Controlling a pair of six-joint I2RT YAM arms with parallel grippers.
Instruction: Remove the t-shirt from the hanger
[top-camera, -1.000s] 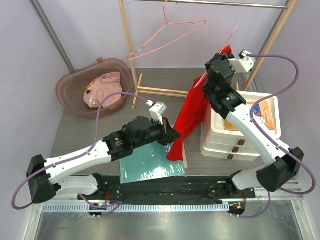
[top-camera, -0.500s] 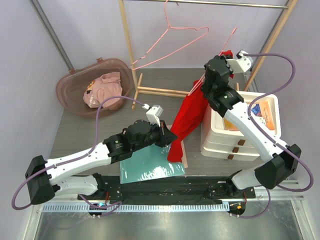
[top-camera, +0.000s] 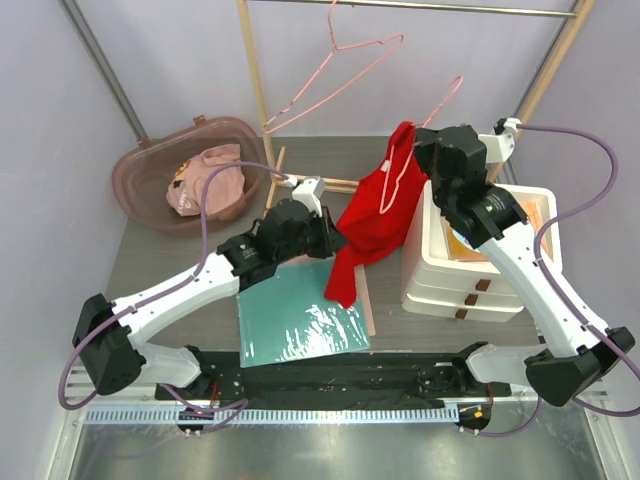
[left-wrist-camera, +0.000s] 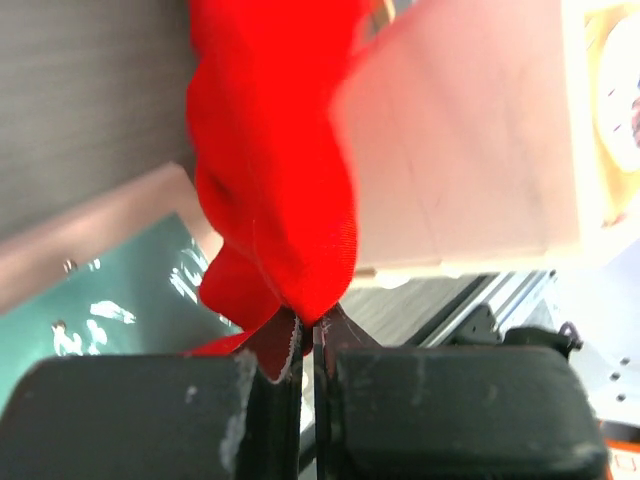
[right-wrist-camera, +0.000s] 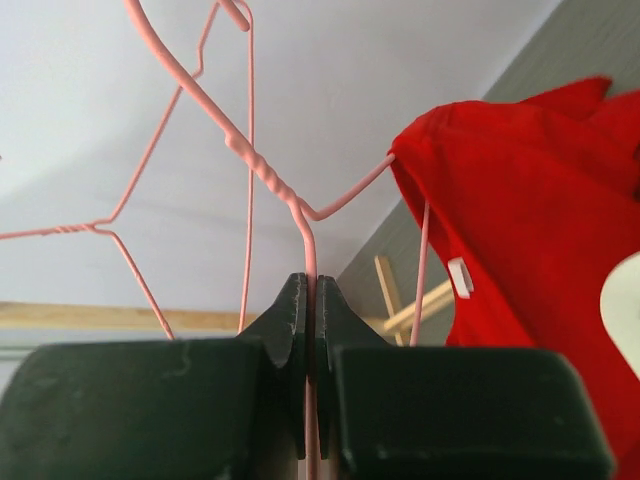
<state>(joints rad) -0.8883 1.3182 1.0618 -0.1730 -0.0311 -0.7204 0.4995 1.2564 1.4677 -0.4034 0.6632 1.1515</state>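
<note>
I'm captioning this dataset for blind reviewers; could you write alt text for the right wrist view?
The right gripper is shut on the neck of a pink wire hanger, whose wire runs into a red t-shirt at right. Another pink hanger shows at left against a pale wall.

Red t-shirt (top-camera: 375, 215), pink wire hanger (right-wrist-camera: 262, 172), teal mat (top-camera: 295, 320).

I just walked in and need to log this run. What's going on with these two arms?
The right hand is clamped on the pink wire hanger. The left hand pinches a fold of the red t-shirt. The shirt is not yet off: its neck end hangs on the hanger.
</note>
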